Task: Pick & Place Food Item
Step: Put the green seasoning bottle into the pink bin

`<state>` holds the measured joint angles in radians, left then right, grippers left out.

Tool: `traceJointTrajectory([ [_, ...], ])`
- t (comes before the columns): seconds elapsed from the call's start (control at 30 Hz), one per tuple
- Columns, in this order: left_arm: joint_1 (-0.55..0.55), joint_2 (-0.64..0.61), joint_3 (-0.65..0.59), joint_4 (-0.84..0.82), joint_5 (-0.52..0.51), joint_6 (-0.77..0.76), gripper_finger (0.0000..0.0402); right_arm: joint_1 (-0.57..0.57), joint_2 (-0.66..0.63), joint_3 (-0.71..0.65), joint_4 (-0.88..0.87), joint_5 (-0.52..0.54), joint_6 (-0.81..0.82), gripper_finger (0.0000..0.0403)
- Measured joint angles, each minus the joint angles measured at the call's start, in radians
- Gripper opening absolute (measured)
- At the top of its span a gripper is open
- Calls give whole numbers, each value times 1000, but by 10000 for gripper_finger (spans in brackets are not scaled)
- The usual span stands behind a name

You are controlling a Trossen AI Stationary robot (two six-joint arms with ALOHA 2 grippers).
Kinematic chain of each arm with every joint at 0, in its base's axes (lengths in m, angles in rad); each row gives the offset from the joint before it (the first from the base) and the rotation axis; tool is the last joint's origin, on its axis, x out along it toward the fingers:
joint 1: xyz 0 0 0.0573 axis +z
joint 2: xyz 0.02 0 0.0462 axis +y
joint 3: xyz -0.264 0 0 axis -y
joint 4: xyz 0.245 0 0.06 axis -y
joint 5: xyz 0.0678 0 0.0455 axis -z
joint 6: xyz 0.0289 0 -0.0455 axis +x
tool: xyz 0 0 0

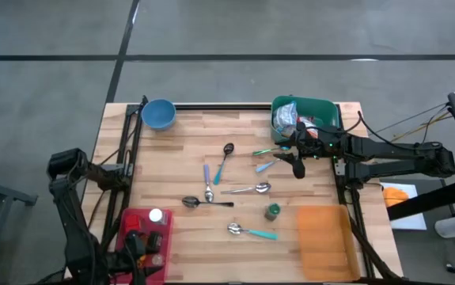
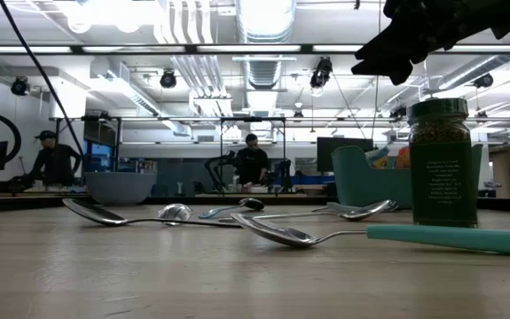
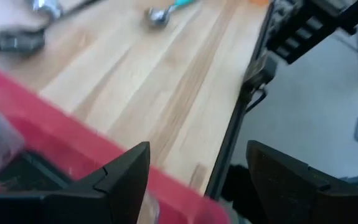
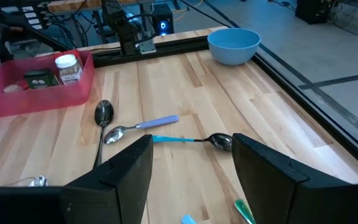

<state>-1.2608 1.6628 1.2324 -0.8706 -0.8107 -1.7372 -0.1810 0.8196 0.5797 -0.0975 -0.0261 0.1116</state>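
At the lower left of the high view the left hand (image 1: 142, 252) hangs over the red bin (image 1: 129, 223), its two dark fingers (image 3: 126, 174) parted with nothing between them; the bin holds a white-capped jar (image 1: 156, 215) and some darker items too small to name; just right of it, along the bottom of the frame, a spoon with a teal handle (image 1: 251, 231) lies on the wooden table (image 1: 187, 150), and an orange mat (image 1: 326, 241) covers the lower right corner; a small green-lidded jar (image 1: 272, 210) stands upright on the bare wood between that spoon and the mat, apart from both, and in the low view it rises at the right as a dark jar of brownish contents; near the centre lie a black spoon (image 1: 203, 203), a spoon with a pale blue handle (image 1: 207, 184), a plain metal spoon (image 1: 251, 189) and a dark-bowled spoon with a teal handle (image 1: 225, 158); right of centre the right hand (image 1: 294, 165) hovers above the table beside more small utensils, fingers (image 4: 119, 177) spread and empty; behind it in the upper right stands a green bin (image 1: 322, 109) with packets inside; a blue bowl (image 1: 158, 113) sits at the upper left corner of the table; in the low view people stand in the room beyond.
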Motion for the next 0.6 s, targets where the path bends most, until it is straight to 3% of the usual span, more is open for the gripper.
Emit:
traceJointTrajectory([
  [0.37,118,-35,0,28,-109,260,269,0,0,0,0,0,0,214],
  [0.6,249,-35,-11,174,-180,678,269,0,0,0,0,0,0,214],
])
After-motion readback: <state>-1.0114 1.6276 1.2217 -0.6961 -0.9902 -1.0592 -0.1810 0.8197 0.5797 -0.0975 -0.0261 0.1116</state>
